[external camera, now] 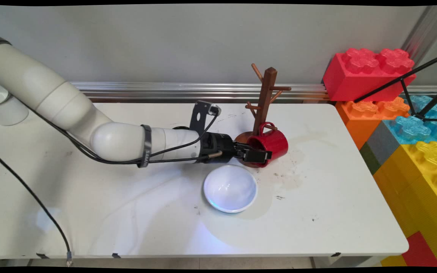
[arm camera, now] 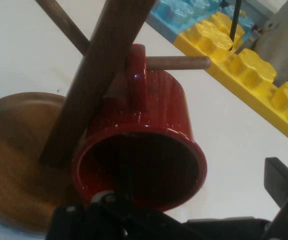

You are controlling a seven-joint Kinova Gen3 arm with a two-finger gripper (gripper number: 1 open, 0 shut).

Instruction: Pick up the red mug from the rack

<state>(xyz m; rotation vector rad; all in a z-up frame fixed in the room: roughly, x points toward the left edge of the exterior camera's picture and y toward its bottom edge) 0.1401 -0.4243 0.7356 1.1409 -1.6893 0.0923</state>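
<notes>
Hand (external camera: pixel 258 154) grips red mug (external camera: pixel 273 142) rim, mouth facing arm

The gripper (external camera: pixel 258 154) lies low over the white table (external camera: pixel 317 212) at centre frame, hemmed on three sides. Ahead of it to the right the red mug (external camera: pixel 269 143) lies tipped on its side, handle hooked over a low peg of the wooden mug tree (external camera: pixel 264 99), which stands just behind. The tree's round base (arm camera: pixel 14 150) sits under the mug's rim, and in the hand view the trunk crosses close on the left. Just below, the white bowl (external camera: pixel 230 188) blocks the near side. Open tabletop spreads across the lower left and lower right. Big toy bricks (external camera: pixel 412 125) wall the right edge.
</notes>
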